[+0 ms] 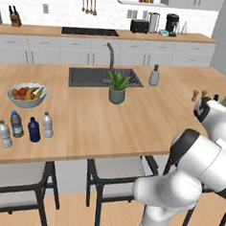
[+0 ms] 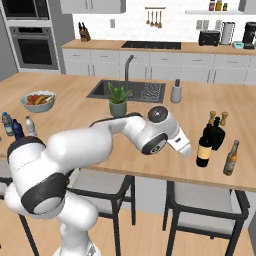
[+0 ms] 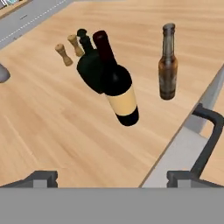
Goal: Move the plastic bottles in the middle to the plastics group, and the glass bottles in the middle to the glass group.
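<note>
My gripper (image 3: 112,177) is open and holds nothing. The wine bottle (image 3: 117,85), mid frame, touches the squat black bottle (image 3: 90,65); I could tip both.

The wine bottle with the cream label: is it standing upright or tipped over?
Upright. The wine bottle stands on its base on the counter, neck up, beside the squat black bottle.

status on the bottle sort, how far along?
Looks done or close. All four plastic bottles stand together by the fruit bowl at the counter's left end. The wine bottle stands upright against the squat black bottle. Gripper is open, holding nothing, facing the glass group. Nothing is visibly left in the middle.
</note>
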